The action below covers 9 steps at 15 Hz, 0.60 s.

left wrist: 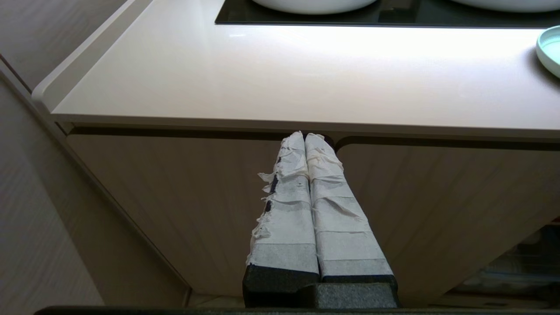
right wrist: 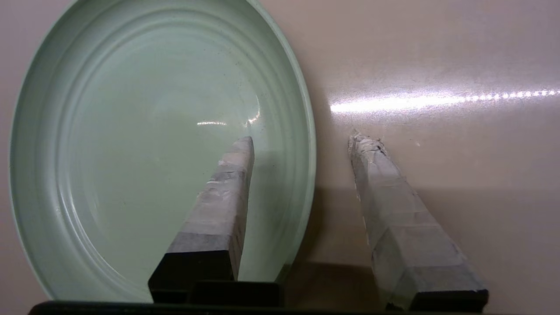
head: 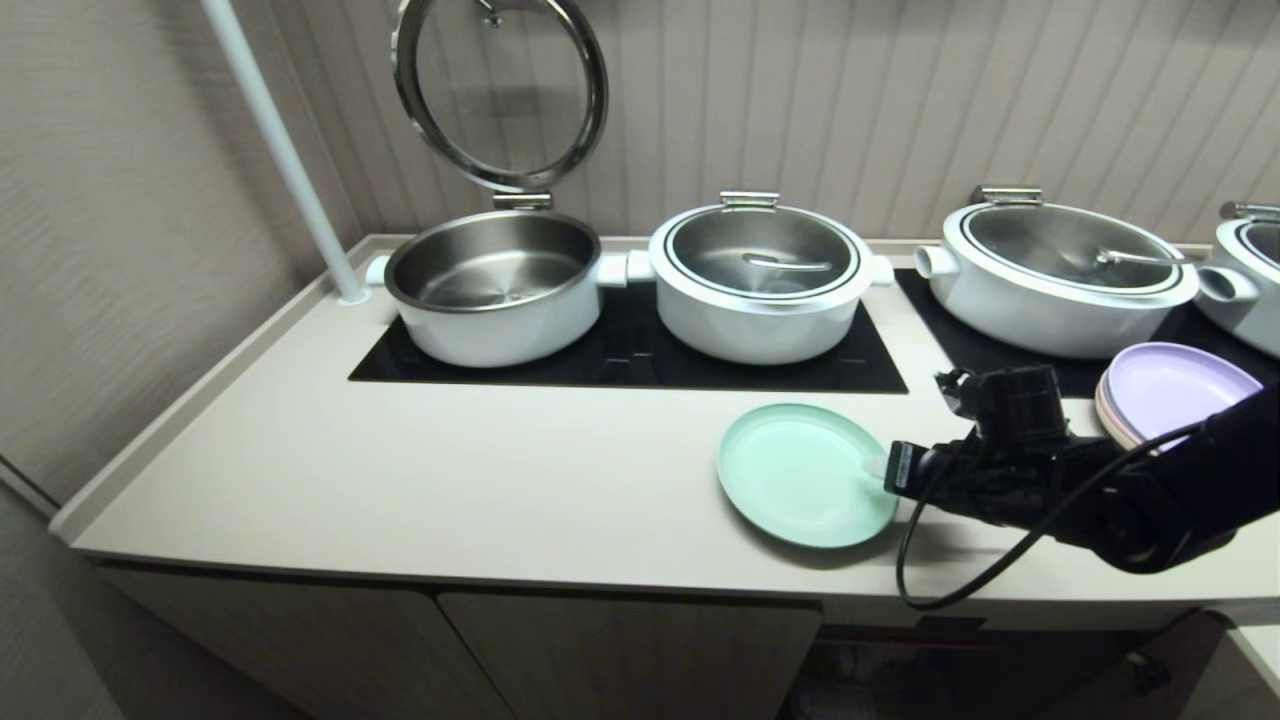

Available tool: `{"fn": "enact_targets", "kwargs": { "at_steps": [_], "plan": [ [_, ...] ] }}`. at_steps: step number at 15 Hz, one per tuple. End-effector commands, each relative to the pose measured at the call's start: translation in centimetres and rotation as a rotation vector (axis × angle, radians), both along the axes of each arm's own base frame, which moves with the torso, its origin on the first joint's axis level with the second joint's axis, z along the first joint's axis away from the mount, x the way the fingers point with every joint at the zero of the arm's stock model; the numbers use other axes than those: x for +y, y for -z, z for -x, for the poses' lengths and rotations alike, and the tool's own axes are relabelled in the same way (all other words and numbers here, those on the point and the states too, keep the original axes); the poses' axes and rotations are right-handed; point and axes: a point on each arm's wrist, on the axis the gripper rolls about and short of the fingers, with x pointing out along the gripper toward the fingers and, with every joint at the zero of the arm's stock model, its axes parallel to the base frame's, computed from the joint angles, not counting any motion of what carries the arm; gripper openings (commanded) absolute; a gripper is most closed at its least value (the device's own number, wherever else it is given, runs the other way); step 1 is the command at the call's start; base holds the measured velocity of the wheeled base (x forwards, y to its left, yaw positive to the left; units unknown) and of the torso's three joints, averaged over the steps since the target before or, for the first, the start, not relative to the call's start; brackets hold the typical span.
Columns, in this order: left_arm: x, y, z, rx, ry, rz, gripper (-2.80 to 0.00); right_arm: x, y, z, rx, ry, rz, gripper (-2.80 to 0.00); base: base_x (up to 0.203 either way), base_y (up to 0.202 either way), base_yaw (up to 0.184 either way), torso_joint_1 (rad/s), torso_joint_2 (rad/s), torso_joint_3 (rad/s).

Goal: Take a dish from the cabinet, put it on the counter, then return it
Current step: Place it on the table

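Right, from the head view I have the mint-green dish (head: 805, 473) lying flat on the cream counter (head: 400, 470), just in front of the black cooktop panel (head: 640, 365) and well left of the lilac plate (head: 1175, 385) on its stack. My right gripper (head: 880, 468) sits at the dish's right rim, reaching in from the side. The white pots (head: 765, 280) stand behind on the glass, well apart from the dish.

In the left wrist view, my left gripper (left wrist: 305, 142) is parked below the counter lip in front of the cabinet (left wrist: 183, 205) doors, its taped fingers pressed together on nothing. A sliver of the dish shows at the far edge.

In the right wrist view the jaws stand apart, astride the rim: one taped finger (right wrist: 227, 188) over the dish's well, the other over bare counter. Nothing is pinched.

I judge the dish light, rigid and smooth, likely plastic, so it could slide on this glossy top. The low raised rim is the only purchase; I would pinch it squarely and deep, since a shallow bite on a wide plate may let it droop or twist.
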Motion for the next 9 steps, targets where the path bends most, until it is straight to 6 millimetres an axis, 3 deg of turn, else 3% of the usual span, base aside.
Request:
{"fn": "enact_targets", "kwargs": {
  "at_steps": [1,9],
  "plan": [
    [0.0,0.0,0.0,0.000,-0.001,0.000,-2.80,0.0,-0.3,0.0,-0.012,0.002,-0.005,0.00,0.000,0.000,0.000,0.000,0.00,0.000],
    [0.0,0.0,0.0,0.000,0.000,0.000,-2.80,-0.2,-1.4,1.1,-0.096,0.020,0.096,0.00,0.000,0.000,0.000,0.000,0.00,0.000]
  ]
}}
